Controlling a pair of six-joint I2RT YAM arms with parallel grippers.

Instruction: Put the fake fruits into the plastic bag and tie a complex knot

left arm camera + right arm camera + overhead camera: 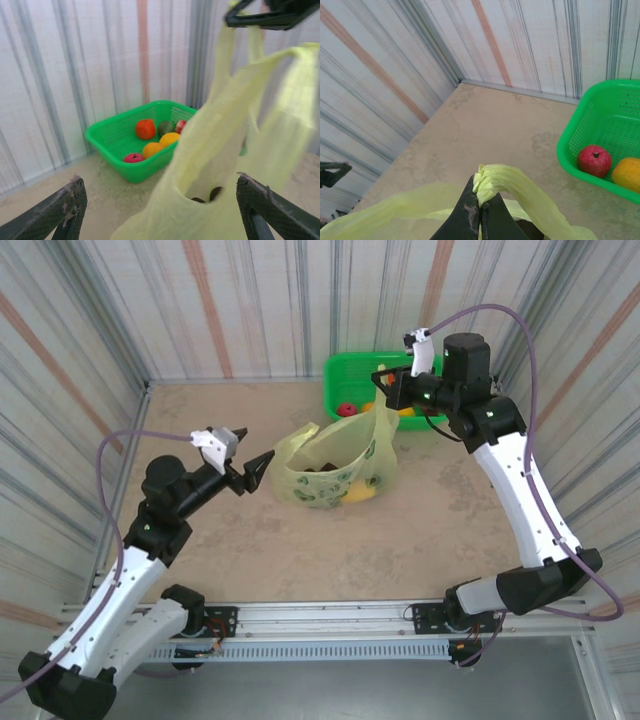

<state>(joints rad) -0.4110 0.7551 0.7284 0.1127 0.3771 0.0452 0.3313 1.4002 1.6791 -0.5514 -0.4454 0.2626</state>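
Note:
The yellow-green plastic bag (335, 468) sits mid-table with its mouth facing up, and dark fruits (326, 469) and a yellow one (361, 493) lie inside. My right gripper (386, 392) is shut on a bunched handle loop (496, 178), holding it up above the bag. In the right wrist view the right gripper (481, 204) pinches that loop at its fingertips. My left gripper (249, 451) hangs open just left of the bag, touching nothing. From the left wrist, the bag (210, 170) stands between the spread jaws of the left gripper (165, 215), and dark fruits (216, 192) show through its handle gap.
A bright green basket (352, 368) stands at the back against the wall, behind the bag. It holds an orange (145, 129), an avocado (166, 128), an apple (181, 125), yellow-orange fruits (169, 138) and a red fruit (594, 161). Striped walls close in three sides.

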